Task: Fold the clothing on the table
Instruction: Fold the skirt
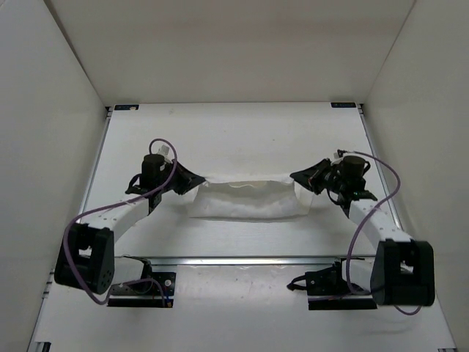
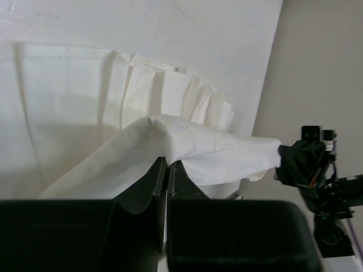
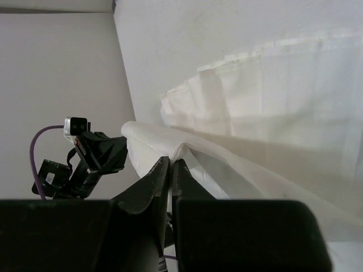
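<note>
The clothing (image 1: 249, 199), a white pleated garment, hangs stretched between both arms over the middle of the table (image 1: 242, 136). My left gripper (image 1: 192, 180) is shut on its left end. In the left wrist view the black jaws stand closed on a raised fold of the clothing (image 2: 193, 144) at the left gripper (image 2: 168, 161), with pleats spread below it. My right gripper (image 1: 302, 178) is shut on the right end. The right wrist view shows the right gripper (image 3: 172, 161) pinching a lifted edge of the clothing (image 3: 238, 153). The lower part of the garment rests on the table.
White enclosure walls (image 1: 51, 110) rise on the left, right and back. A metal rail (image 1: 249, 259) crosses the table in front of the arm bases. Purple cables (image 1: 165, 147) loop off both wrists. The other arm's gripper shows in each wrist view.
</note>
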Robot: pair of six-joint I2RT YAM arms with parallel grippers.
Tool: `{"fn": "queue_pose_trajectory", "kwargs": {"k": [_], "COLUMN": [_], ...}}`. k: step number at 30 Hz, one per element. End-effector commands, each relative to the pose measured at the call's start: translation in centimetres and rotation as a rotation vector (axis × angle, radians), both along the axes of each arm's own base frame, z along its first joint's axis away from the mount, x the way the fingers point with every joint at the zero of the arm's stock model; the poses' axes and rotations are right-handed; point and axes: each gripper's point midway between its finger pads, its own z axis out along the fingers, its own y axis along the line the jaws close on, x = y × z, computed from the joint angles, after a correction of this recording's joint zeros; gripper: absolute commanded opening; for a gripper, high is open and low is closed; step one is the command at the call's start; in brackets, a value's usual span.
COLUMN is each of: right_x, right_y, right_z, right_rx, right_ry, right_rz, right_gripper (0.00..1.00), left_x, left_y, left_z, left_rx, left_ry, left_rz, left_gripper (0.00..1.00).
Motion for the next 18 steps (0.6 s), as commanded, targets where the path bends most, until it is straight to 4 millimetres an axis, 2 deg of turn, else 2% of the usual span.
{"fn": "queue_pose_trajectory", "kwargs": {"k": [1,2,3,4,6,7,8,9,10,12,14,17,18], "right_x": [6.6,8.0,8.9,9.7,10.0,10.2,9.8,9.0,8.2,6.3,4.1,0.4,0.2], "right_y": [-4.3,-4.3,-3.8,-4.2,-4.2,-4.9,-4.8,-5.1,-5.3,-5.9,-5.2,-5.7,-5.7], "right_z": [1.8,1.6,1.5,1.2,1.4,1.5,1.3,0.9,0.7,-1.2,-2.2,-6.0,-5.9], "right_rx": [-0.146,-0.15,-0.166,-0.208,-0.284,-0.339,-0.368,-0.417,-0.452,-0.488,-0.471,-0.418,-0.412], "right_ry": [-0.135,-0.109,-0.098,-0.098,-0.111,-0.119,-0.093,-0.067,-0.045,0.027,0.061,0.148,0.139], "right_rz": [-0.132,-0.112,-0.069,-0.073,-0.09,-0.123,-0.111,-0.114,-0.109,-0.098,-0.055,-0.06,-0.066], "right_gripper": [0.0,0.1,0.25,0.31,0.47,0.51,0.53,0.54,0.55,0.57,0.57,0.58,0.6], "left_x": [5.1,5.5,5.6,5.7,5.7,5.7,5.5,4.8,4.7,2.4,0.5,-2.5,-3.6], "left_y": [4.7,4.6,4.5,5.1,6.0,6.1,6.4,6.1,5.8,5.0,4.2,3.5,3.3], "left_z": [-0.5,-0.6,-0.4,-0.4,0.1,0.6,1.2,0.5,1.1,-0.1,-1.5,-3.7,-4.4], "left_rx": [0.123,0.121,0.116,0.117,0.124,0.128,0.152,0.16,0.178,0.209,0.225,0.225,0.232], "left_ry": [-0.061,-0.047,-0.056,-0.052,-0.075,-0.087,-0.105,-0.071,-0.101,-0.059,-0.04,-0.009,0.001], "left_rz": [0.214,0.203,0.192,0.21,0.233,0.23,0.216,0.188,0.158,0.091,0.051,0.022,0.009], "left_gripper": [0.12,0.37,0.52,0.58,0.63,0.65,0.66,0.67,0.67,0.67,0.68,0.69,0.68]}}
